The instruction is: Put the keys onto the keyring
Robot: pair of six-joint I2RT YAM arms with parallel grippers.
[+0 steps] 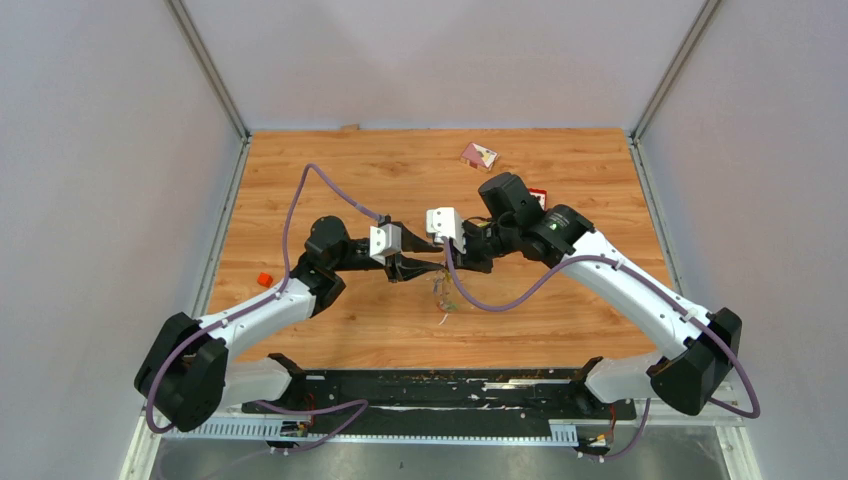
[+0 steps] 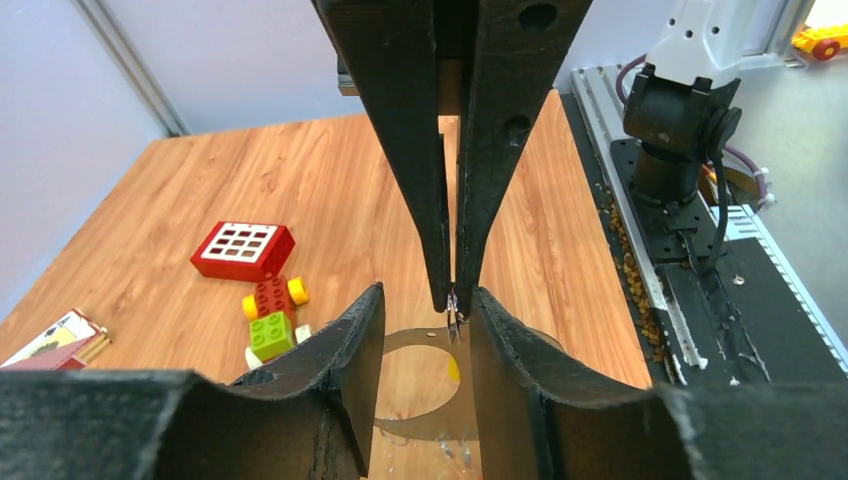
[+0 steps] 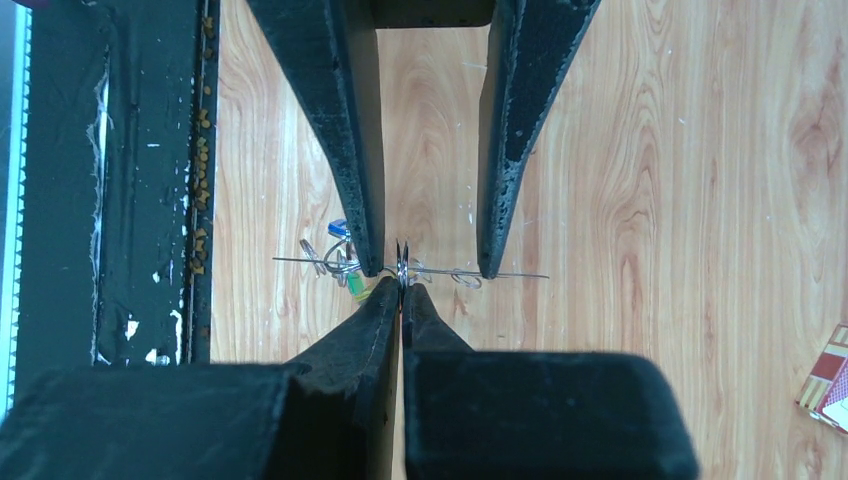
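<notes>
The keyring (image 2: 405,341) is a flat grey loop hanging high above the wood; in the right wrist view it shows edge-on as a thin line (image 3: 510,273). My right gripper (image 3: 402,284) is shut, pinching a small silvery piece at the loop's rim. It reaches down from the top of the left wrist view (image 2: 452,300). My left gripper (image 2: 428,295) is open, holding nothing, with one finger on each side of the right gripper's tip (image 3: 430,268). The keys (image 3: 340,260) (image 1: 441,295) dangle at one end of the loop, with a yellow-green tag below them. In the top view they hang under the meeting grippers.
A red block with a white grid (image 2: 243,249) and a green-yellow-red toy car (image 2: 272,315) lie right of the grippers. A card box (image 1: 478,155) sits at the far side. A small red-orange piece (image 1: 264,279) lies by the left arm. The black base rail (image 1: 440,385) runs along the near edge.
</notes>
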